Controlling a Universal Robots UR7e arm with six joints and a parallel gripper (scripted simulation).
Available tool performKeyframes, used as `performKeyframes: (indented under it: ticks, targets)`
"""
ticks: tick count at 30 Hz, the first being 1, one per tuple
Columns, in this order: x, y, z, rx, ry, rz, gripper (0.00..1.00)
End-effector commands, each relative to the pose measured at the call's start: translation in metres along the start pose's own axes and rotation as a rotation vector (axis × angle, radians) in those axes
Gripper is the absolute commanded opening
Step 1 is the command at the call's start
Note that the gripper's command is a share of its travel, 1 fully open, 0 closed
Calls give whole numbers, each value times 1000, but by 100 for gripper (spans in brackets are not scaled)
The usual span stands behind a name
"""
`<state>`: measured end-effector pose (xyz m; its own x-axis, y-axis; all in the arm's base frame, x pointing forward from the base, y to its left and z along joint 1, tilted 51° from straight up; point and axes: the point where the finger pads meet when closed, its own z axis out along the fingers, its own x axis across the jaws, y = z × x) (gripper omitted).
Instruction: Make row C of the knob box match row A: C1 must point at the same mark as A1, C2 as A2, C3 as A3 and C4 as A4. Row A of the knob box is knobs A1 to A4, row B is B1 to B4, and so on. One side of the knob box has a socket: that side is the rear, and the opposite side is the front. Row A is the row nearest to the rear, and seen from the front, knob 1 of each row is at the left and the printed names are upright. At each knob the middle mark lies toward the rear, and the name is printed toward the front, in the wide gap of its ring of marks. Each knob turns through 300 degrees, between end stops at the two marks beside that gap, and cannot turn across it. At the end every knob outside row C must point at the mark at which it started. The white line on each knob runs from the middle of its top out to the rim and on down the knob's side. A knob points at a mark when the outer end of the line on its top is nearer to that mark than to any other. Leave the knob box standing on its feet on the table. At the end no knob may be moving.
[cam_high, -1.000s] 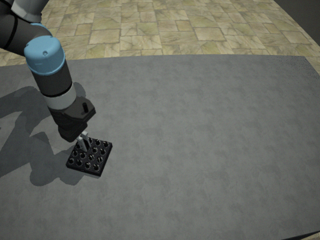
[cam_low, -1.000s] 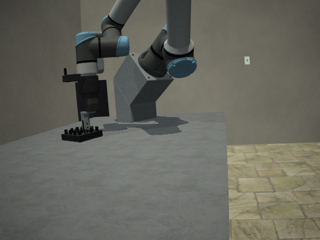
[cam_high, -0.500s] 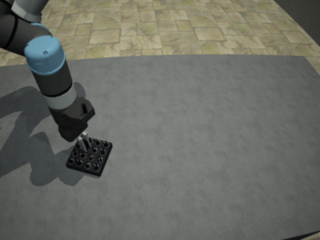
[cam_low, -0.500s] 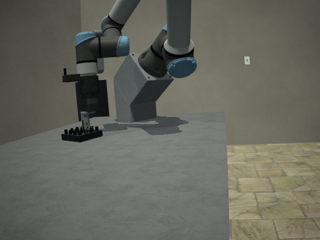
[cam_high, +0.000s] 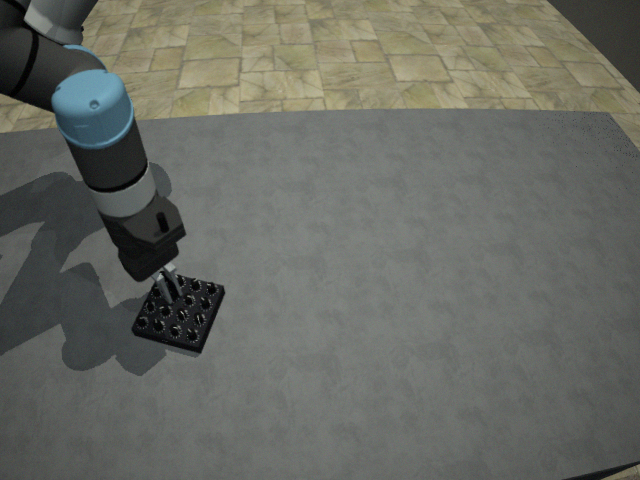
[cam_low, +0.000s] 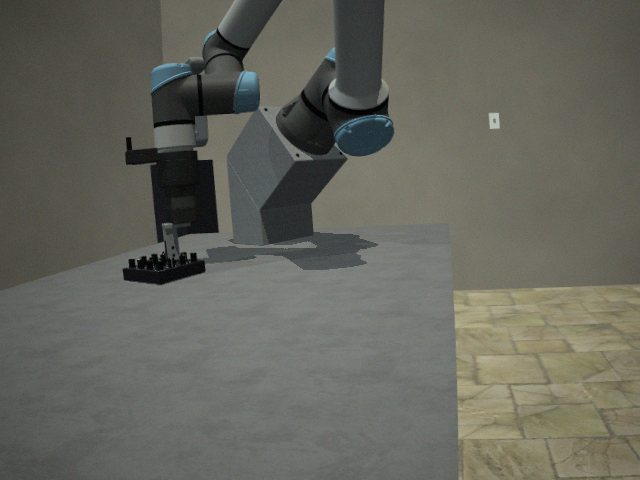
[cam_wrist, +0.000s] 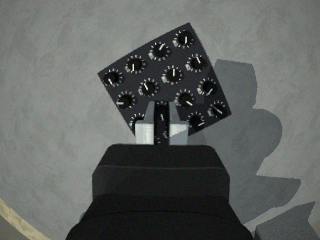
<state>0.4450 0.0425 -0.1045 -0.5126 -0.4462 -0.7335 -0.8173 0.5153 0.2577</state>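
Observation:
The knob box (cam_high: 178, 345) (cam_low: 142, 275) (cam_wrist: 146, 50) stands on its feet. In the wrist view its rear is at the right and row A runs down that edge. My gripper (cam_high: 174, 298) (cam_low: 173, 257) (cam_wrist: 161, 112) points down, shut on knob C3 (cam_wrist: 161, 114), whose line points down in the wrist view. Knob C1 (cam_wrist: 135, 65) points down there, C2 (cam_wrist: 148, 88) up-left. Knob A1 (cam_wrist: 184, 39) points down, A2 (cam_wrist: 196, 63) up-left, A3 (cam_wrist: 207, 87) down-left. The lines of A4 (cam_wrist: 218, 109) and C4 are unclear; the fingers partly hide C4 and D4.
Neighbouring knobs B3 (cam_wrist: 185, 99) and D3 (cam_wrist: 125, 101) stand close on either side of the fingers. The box rests on the grey table (cam_high: 413, 258) (cam_low: 284, 361). The arm's base (cam_low: 284, 206) stands behind it in the exterior view.

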Motion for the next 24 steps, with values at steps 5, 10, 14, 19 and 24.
performKeyframes:
  ticks: [5, 10, 14, 19, 24]
  targets:
    - [-1, -1, 0, 4, 3, 172, 30]
    - [-1, -1, 0, 4, 3, 255, 30]
    - [-1, -2, -1, 5, 3, 338, 30]
    - [-1, -2, -1, 5, 3, 439, 30]
    - [-1, -1, 0, 4, 3, 497, 30]
